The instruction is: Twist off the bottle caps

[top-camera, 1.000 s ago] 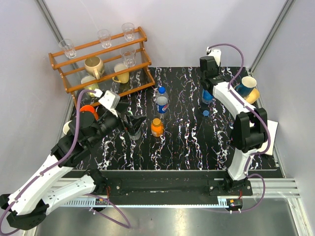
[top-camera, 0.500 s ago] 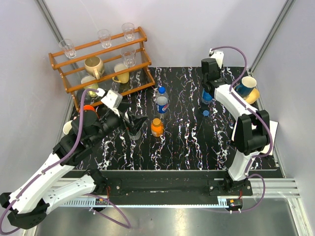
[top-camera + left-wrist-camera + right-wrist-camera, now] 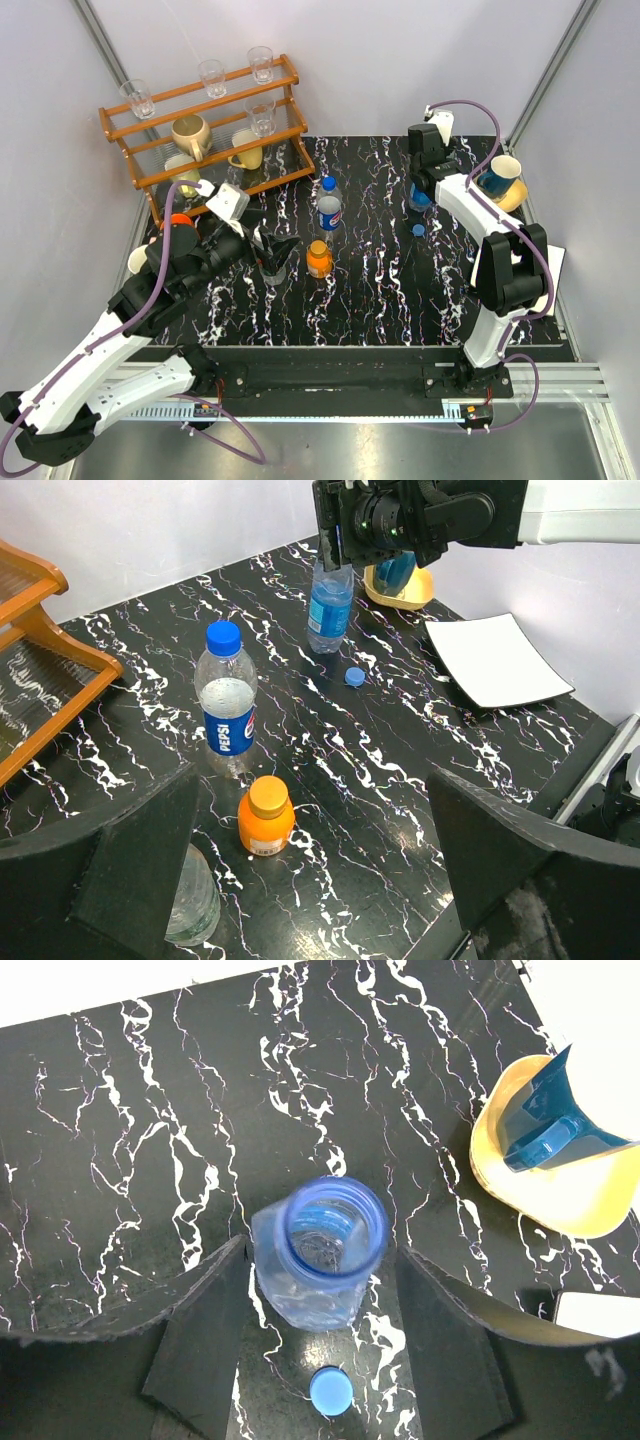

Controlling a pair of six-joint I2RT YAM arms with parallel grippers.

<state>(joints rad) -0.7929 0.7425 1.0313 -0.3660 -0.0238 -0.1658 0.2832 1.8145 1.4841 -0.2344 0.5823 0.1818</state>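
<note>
Drifting slightly right, my right end effector (image 3: 320, 1250) hangs spread wide astride the uncapped blue bottle (image 3: 300, 1305); my left end effector (image 3: 310, 775) gapes wide too.

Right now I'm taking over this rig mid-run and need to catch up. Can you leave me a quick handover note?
Left gripper: open, holding nothing, high over the clear bottle; I cannot tell whether its cap is on.
Right gripper: open, fingers either side of the blue bottle.
Done: blue bottle uncapped; its cap lies on the table beside it.
Left: Pepsi bottle and orange bottle, both upright mid-table with caps on; check the clear one.
</note>
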